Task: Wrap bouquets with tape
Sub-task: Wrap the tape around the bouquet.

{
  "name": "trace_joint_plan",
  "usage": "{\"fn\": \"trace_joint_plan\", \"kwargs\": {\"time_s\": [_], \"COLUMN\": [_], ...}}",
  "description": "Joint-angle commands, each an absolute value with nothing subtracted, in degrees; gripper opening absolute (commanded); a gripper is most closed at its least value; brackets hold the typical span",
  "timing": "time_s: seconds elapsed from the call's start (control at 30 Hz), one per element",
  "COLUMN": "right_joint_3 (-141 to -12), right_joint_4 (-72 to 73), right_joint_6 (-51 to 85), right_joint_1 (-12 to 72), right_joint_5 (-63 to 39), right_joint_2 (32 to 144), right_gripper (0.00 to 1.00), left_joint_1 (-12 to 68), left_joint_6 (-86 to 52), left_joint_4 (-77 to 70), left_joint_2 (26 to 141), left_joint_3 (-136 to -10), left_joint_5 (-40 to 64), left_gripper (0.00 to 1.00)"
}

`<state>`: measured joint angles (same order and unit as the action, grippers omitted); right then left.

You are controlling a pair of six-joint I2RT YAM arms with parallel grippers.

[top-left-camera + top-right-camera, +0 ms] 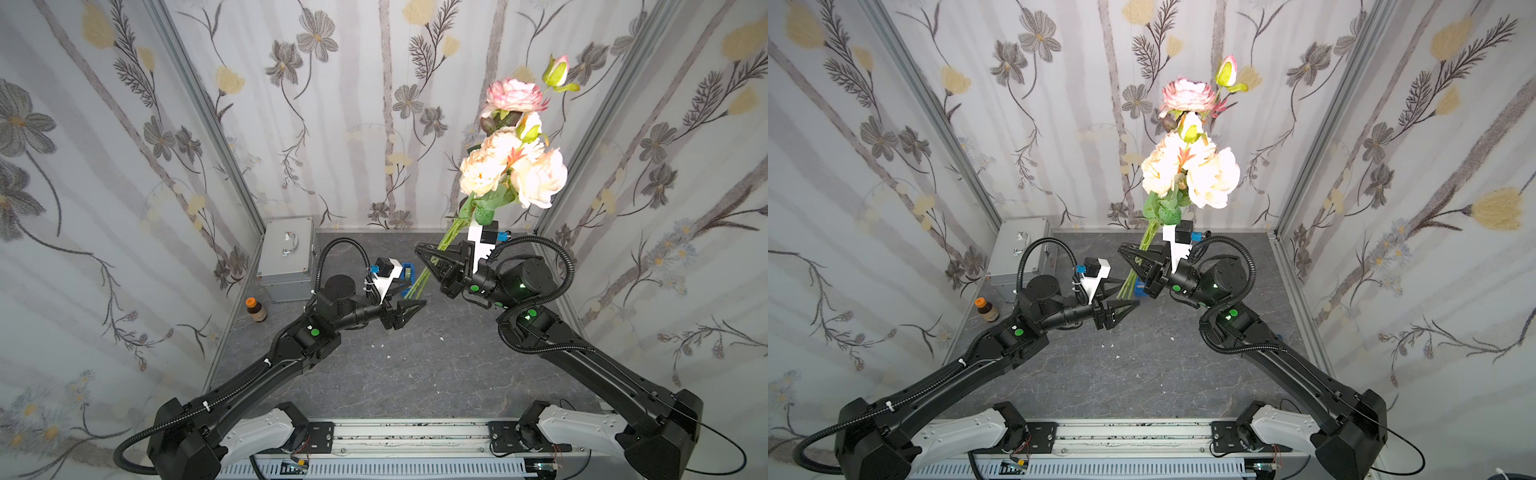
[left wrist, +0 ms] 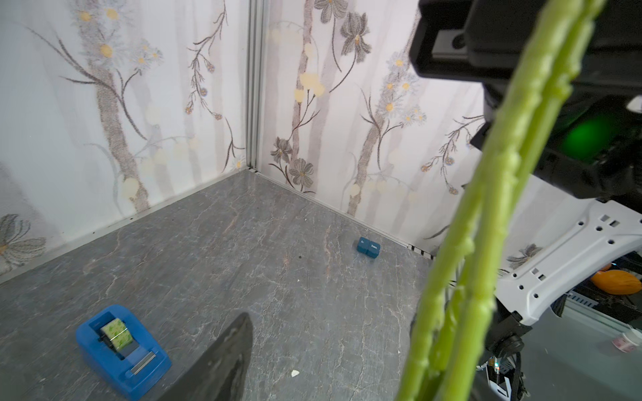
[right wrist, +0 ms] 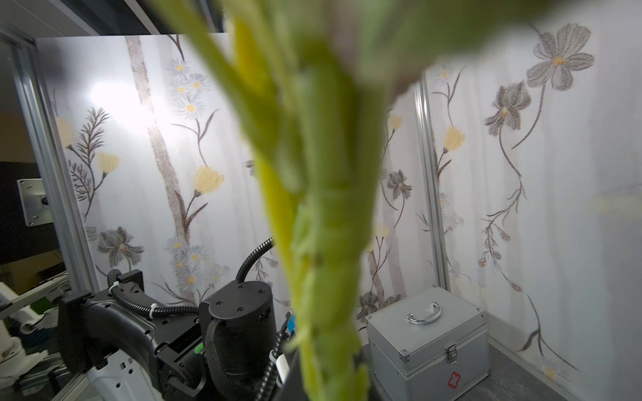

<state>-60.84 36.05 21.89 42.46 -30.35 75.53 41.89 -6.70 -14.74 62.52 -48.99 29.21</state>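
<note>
Two black arms reach in from the near edge over the grey marbled bench (image 1: 395, 374), where a few white scraps (image 1: 388, 356) lie. High over the middle of the bench, the left gripper (image 1: 417, 294) has its jaws standing apart. In the left wrist view one finger (image 2: 222, 359) shows, clear of the green stems (image 2: 486, 243); I cannot tell if anything touches them on the other side. The right gripper (image 1: 435, 259), higher and just behind, is closed around the stems and holds the bouquet (image 1: 515, 166) tilted in the air. Its lower ends are down by the left gripper, and its pink and cream heads are up toward the back wall on the right. Close behind the left gripper the blue tape dispenser (image 2: 121, 350) stands on the bench with the roll of tape (image 2: 116, 331) in it. Farther left are a brown bottle with an orange cap (image 1: 256, 309) and, in the back corner, a silver metal case (image 1: 286, 257).
</note>
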Motion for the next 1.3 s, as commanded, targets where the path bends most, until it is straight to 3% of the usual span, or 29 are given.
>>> {"fn": "trace_joint_plan", "kwargs": {"time_s": [0.0,0.13,0.27,0.33,0.37,0.4,0.43,0.47,0.57,0.63,0.77,1.0,1.27], "right_joint_3": [-60.8,-60.7,-60.6,-60.7,-60.7,-60.6,-60.3,-60.0,-59.5,-59.5,-59.6,-63.2,-67.4], "right_joint_4": [40.7,40.2,39.3,37.6,36.2,34.4,32.4,31.0,26.9,25.8,26.5,24.5,24.6], "right_joint_6": [23.8,23.9,23.5,22.8,22.6,22.3,22.3,22.2,22.3,22.8,23.3,27.8,32.0], "right_joint_1": [42.5,42.7,42.8,42.9,42.9,43.0,43.2,43.2,43.2,43.2,43.7,43.8,43.8], "right_joint_5": [-36.3,-37.2,-35.4,-32.1,-29.1,-24.4,-19.1,-14.9,-6.0,-5.3,-5.8,-2.0,-4.1], "right_joint_2": [75.9,76.0,75.9,75.7,75.4,74.9,74.4,73.8,72.8,72.7,73.2,77.3,82.8], "right_gripper": [0.00,0.00,0.00,0.00,0.20,0.49,0.73,0.83,0.93,0.99,0.99,0.84,0.54], "left_joint_1": [41.9,42.3,42.6,42.8,42.9,43.0,43.2,43.3,43.5,43.5,43.5,43.9,44.1], "left_joint_6": [-8.8,-10.1,-9.7,-8.9,-8.4,-7.8,-7.2,-6.7,-5.5,-4.6,-3.9,-3.8,-3.6], "left_joint_4": [-20.2,-22.2,-21.9,-21.1,-20.7,-20.0,-19.2,-18.6,-16.6,-14.7,-14.4,-15.4,-15.2], "left_joint_2": [63.2,64.1,64.4,64.3,64.1,63.8,63.3,63.0,62.1,62.4,63.1,63.4,63.5], "left_joint_3": [-49.2,-49.4,-49.5,-49.5,-49.4,-49.1,-48.9,-48.6,-48.2,-48.5,-48.7,-48.5,-48.7], "left_joint_5": [33.8,36.2,35.7,34.4,32.9,30.3,27.0,24.0,14.7,9.8,8.3,8.4,8.3], "left_gripper": [0.65,0.45,0.05,0.00,0.00,0.00,0.00,0.00,0.00,0.00,0.00,0.00,0.00]}}
